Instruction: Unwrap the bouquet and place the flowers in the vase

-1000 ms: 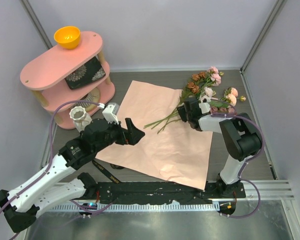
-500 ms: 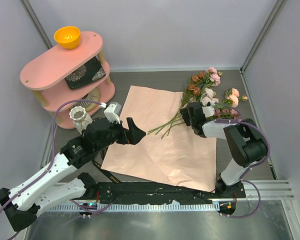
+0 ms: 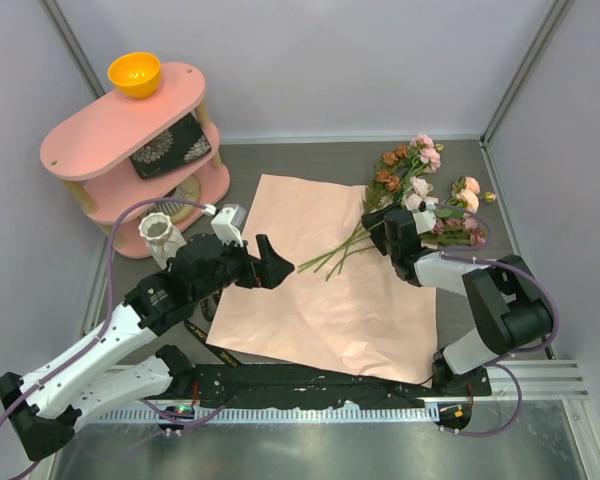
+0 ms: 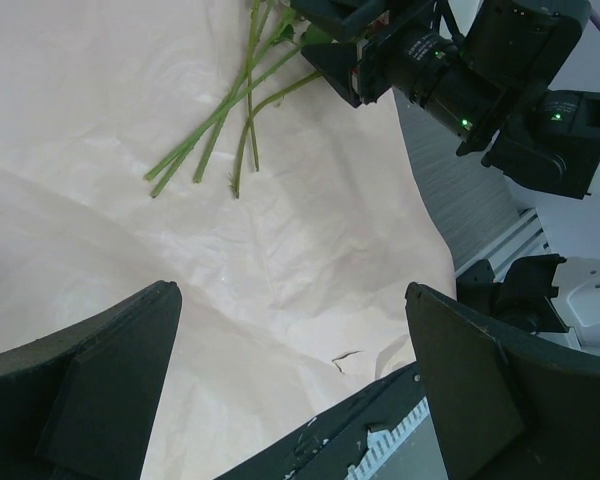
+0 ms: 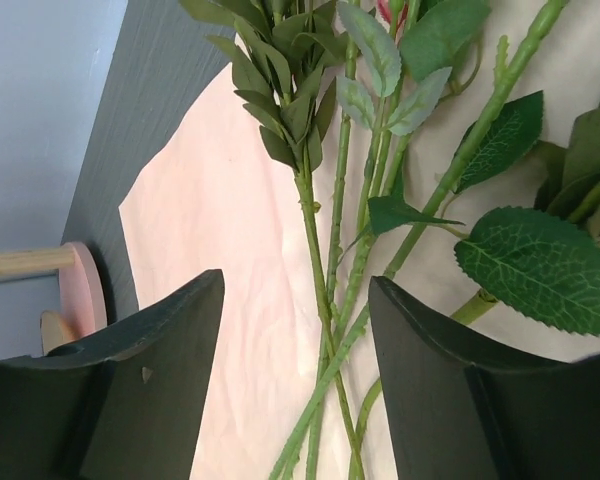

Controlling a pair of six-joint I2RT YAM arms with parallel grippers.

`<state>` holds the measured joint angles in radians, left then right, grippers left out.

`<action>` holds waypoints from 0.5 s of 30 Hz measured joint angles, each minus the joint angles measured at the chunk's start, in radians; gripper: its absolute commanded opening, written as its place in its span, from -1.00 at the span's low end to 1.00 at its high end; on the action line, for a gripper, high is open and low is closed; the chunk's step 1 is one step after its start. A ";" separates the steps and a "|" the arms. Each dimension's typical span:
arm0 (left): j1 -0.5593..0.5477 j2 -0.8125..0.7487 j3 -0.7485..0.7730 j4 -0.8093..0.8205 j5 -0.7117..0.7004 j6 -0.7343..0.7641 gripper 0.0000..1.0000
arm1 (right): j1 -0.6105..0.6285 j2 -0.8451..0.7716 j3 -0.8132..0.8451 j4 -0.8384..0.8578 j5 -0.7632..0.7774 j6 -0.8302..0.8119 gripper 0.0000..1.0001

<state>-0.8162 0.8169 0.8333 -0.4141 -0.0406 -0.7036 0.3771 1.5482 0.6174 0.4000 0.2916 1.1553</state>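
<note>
Several green-stemmed flowers (image 3: 420,185) lie loose on the creased salmon paper sheet (image 3: 320,300), with their blooms past its far-right corner. The right gripper (image 5: 295,290) straddles the stems, jaws apart, gripping nothing. The left gripper (image 4: 290,300) hangs wide open above the paper's left edge. The scalloped white vase (image 3: 160,233) stands at the left, just beside a tiered pink shelf (image 3: 120,130) that bears a glossy orange bowl (image 3: 134,74).

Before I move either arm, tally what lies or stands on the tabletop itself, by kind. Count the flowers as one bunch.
Pink paper sheet: 1
Bunch of flowers: 1
White vase: 1
Black ribbon: 1
Pink shelf unit: 1
Total: 5
</note>
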 measured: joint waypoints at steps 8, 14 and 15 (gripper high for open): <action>0.000 0.011 -0.002 0.012 0.001 0.000 0.99 | -0.002 -0.053 -0.067 -0.039 0.018 0.019 -0.06; 0.000 0.030 -0.003 0.021 0.015 -0.002 0.99 | -0.020 0.045 -0.075 0.018 0.006 0.025 -0.20; 0.000 0.030 -0.003 0.021 0.016 -0.003 0.99 | -0.023 0.068 -0.064 0.032 0.001 0.026 -0.24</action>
<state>-0.8162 0.8471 0.8307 -0.3931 -0.0246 -0.7067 0.3546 1.6157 0.5529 0.4320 0.2924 1.1809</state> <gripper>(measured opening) 0.996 0.436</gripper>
